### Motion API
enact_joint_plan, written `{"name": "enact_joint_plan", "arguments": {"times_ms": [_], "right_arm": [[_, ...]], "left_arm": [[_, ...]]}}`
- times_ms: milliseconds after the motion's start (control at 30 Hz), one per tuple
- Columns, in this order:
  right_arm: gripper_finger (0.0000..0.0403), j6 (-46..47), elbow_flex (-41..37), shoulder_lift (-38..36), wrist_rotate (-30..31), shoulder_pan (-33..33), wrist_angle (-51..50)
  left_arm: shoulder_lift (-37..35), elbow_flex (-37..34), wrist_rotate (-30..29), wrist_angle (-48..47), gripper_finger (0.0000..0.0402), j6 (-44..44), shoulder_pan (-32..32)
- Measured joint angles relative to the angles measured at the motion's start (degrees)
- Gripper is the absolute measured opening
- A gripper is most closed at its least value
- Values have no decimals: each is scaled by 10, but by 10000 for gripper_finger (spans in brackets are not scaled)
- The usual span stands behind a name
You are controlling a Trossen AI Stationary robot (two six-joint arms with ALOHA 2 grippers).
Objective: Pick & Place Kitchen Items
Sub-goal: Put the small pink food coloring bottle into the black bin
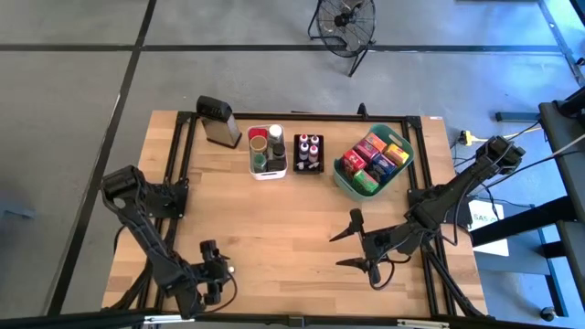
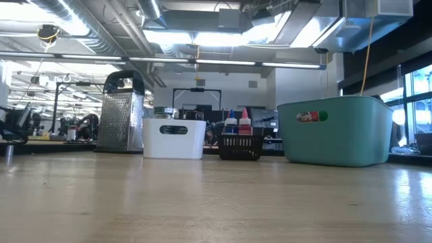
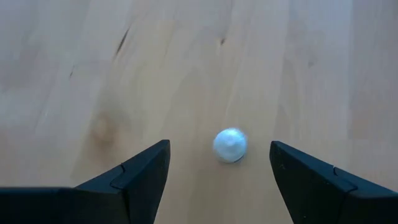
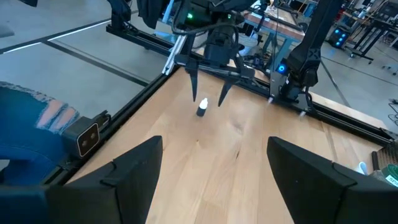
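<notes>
A small dark bottle with a white cap point(image 3: 230, 145) stands upright on the wooden table point(image 1: 274, 228) near its front left corner; the right wrist view also shows the bottle point(image 4: 202, 109). My left gripper point(image 1: 219, 272) slants down over it, open, with one finger on either side of the cap and clear of it. My right gripper point(image 1: 350, 242) hangs open above the table's right half, pointing toward the left arm, with nothing between its fingers. Other kitchen items fill the white bin point(image 1: 269, 151), black tray point(image 1: 308, 153) and teal basket point(image 1: 373, 163) at the back.
A metal box grater point(image 1: 218, 121) stands at the back left beside the white bin. A black frame rail point(image 1: 183, 164) runs round the table. A person's leg in jeans point(image 4: 31, 124) shows off the table's front edge. Bare wood lies between the two grippers.
</notes>
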Motion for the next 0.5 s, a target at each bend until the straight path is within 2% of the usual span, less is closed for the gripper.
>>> {"name": "enact_joint_plan", "arguments": {"times_ms": [267,500], "right_arm": [[292,0,0,0,0,0,0],[292,1,0,0,0,0,-5]], "left_arm": [[0,-28,-7,32,271,-9,0],[0,-77,-5,156,269,27,5]]}}
